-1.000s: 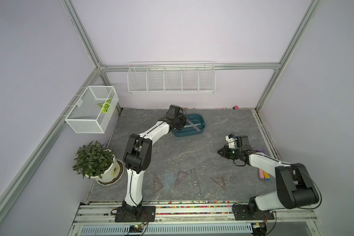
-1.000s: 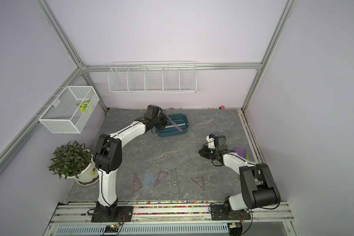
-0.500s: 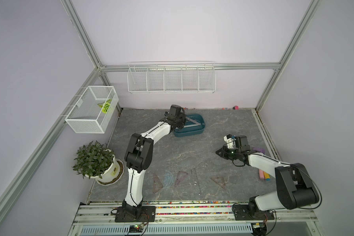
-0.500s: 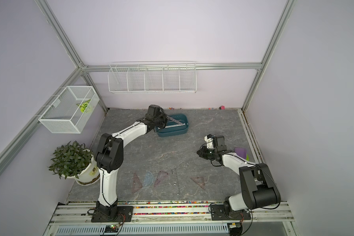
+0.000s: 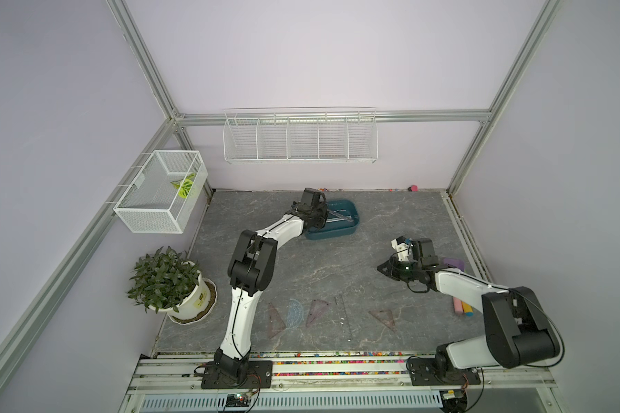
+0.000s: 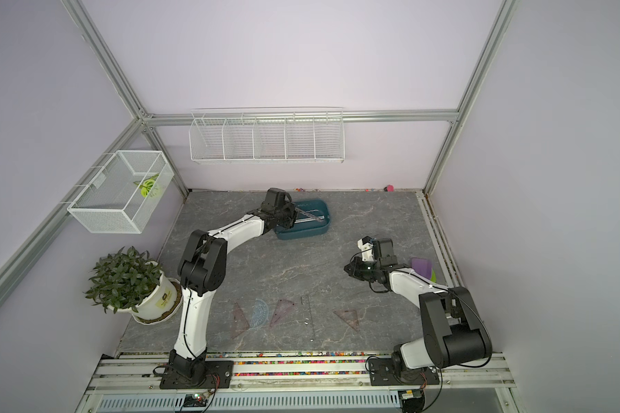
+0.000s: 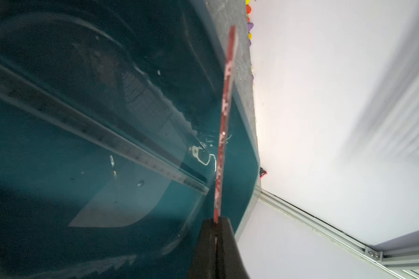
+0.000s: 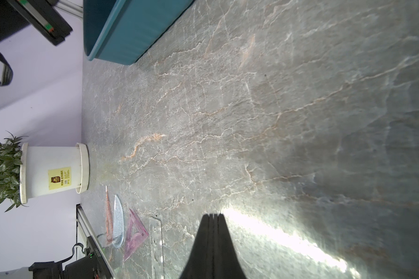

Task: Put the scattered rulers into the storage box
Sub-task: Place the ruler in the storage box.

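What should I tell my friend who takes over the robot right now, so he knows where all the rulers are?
Left tool: shut on a brown ruler, held over the box.
Right tool: shut, empty, above the table.
Done: at least one clear ruler lies in the box.
Left: drop the brown ruler in, then fetch three triangles, the protractor and a clear strip from the table's near edge.

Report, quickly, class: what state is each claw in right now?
Left claw: closed, holding a brown ruler above the storage box.
Right claw: closed, holding nothing.
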`<state>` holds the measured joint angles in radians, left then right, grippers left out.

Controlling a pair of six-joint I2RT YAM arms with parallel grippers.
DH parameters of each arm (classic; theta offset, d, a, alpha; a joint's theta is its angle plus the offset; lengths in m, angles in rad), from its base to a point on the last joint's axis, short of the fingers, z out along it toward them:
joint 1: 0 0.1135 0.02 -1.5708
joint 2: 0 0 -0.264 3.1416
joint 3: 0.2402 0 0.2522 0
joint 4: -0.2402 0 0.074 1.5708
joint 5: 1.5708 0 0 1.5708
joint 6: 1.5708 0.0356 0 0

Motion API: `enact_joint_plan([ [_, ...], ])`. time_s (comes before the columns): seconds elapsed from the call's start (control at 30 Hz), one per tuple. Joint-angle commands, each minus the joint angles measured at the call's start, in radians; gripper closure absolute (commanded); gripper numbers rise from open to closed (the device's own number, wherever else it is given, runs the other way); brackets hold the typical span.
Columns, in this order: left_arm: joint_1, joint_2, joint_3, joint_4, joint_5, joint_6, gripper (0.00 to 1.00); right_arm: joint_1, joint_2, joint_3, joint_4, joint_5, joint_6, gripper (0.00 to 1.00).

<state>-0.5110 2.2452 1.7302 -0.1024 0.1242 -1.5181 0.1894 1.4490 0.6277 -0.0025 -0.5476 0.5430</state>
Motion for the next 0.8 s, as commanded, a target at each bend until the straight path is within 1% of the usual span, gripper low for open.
enact_joint_plan([
  [0.0, -0.009, 0.04, 0.03, 0.006, -0.014, -0.013, 1.0, 0.005, -0.012, -0.014, 0.009, -0.007, 0.006, 0.97],
  [0.2, -0.017, 0.039, 0.016, 0.018, -0.028, -0.012, 1.0, 0.005, -0.009, -0.014, 0.009, -0.005, 0.006, 0.98],
  [0.27, -0.02, 0.045, 0.015, 0.023, -0.029, -0.011, 0.98, 0.005, -0.007, -0.014, 0.011, -0.008, 0.007, 0.98],
  [0.37, -0.025, 0.047, 0.009, 0.031, -0.029, -0.014, 0.89, 0.005, -0.008, -0.014, 0.01, -0.008, 0.006, 0.98],
  [0.5, -0.03, 0.035, -0.006, 0.045, -0.031, -0.006, 0.72, 0.005, -0.01, -0.014, 0.009, -0.003, 0.004, 0.98],
  [0.53, -0.03, 0.027, -0.01, 0.048, -0.036, 0.001, 0.69, 0.005, -0.01, -0.013, 0.009, -0.005, 0.005, 0.98],
  [0.63, -0.035, 0.001, -0.018, 0.048, -0.05, 0.031, 0.64, 0.005, -0.01, -0.011, 0.009, -0.004, 0.003, 0.98],
  [0.77, -0.04, -0.042, -0.032, 0.042, -0.069, 0.081, 0.63, 0.005, -0.012, -0.012, 0.013, -0.001, 0.004, 0.98],
])
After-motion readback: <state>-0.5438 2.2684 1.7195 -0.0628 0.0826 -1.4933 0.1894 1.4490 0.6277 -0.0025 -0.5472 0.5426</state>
